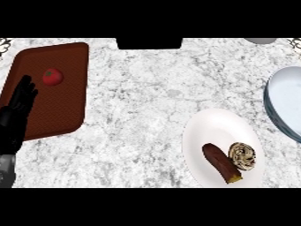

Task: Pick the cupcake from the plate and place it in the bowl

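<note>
Bright, even light
Counter point(146, 88) evenly lit; bowl point(299, 106) softly shaded inside; plate point(218, 128) stretched taller than wide

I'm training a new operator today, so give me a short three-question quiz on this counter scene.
1. True or false: the cupcake already lies in the bowl.
2. What shares the plate with the cupcake? A) a fork B) a long brown food C) a lemon
3. Fill in: the tomato sits on the brown ____.
Key: 1 false, it is on the plate; 2 B; 3 tray.
</note>
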